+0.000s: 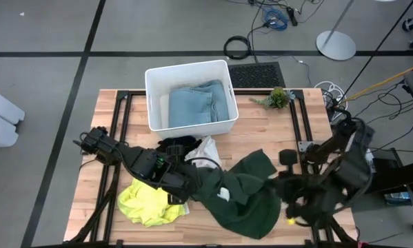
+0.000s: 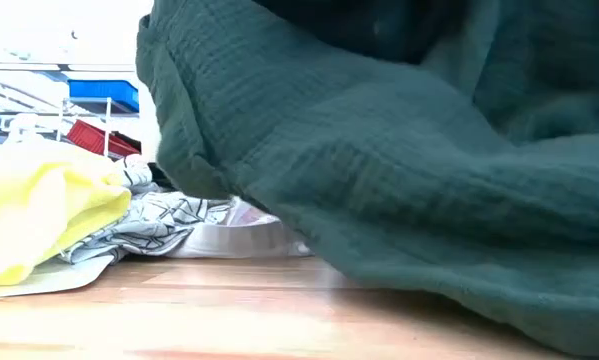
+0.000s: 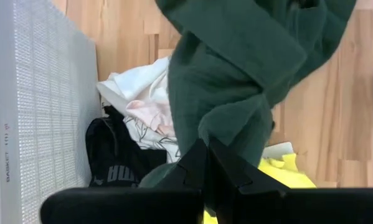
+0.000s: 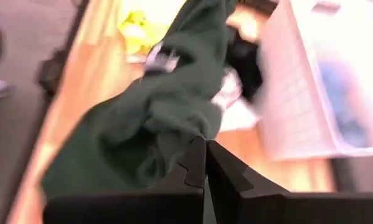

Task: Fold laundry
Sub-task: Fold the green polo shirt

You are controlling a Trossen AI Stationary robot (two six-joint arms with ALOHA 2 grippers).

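Green garment (image 1: pixel 244 196) hangs bunched over the surface, near side, between your two tools. Left tool (image 3: pixel 206 163) and right tool (image 4: pixel 205 163) are each closed on its cloth. Pull them apart slowly, so it spreads flat without dragging the yellow garment (image 1: pixel 145 201).

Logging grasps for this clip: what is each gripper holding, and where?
Both hold the dark green garment: left gripper pinches a bunched fold, right gripper another bunched fold.

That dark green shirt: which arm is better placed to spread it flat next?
Probably both together. The left gripper and right gripper are each shut on the dark green shirt, holding it from opposite sides. The right has bare table beside it; the left is crowded by the yellow garment.
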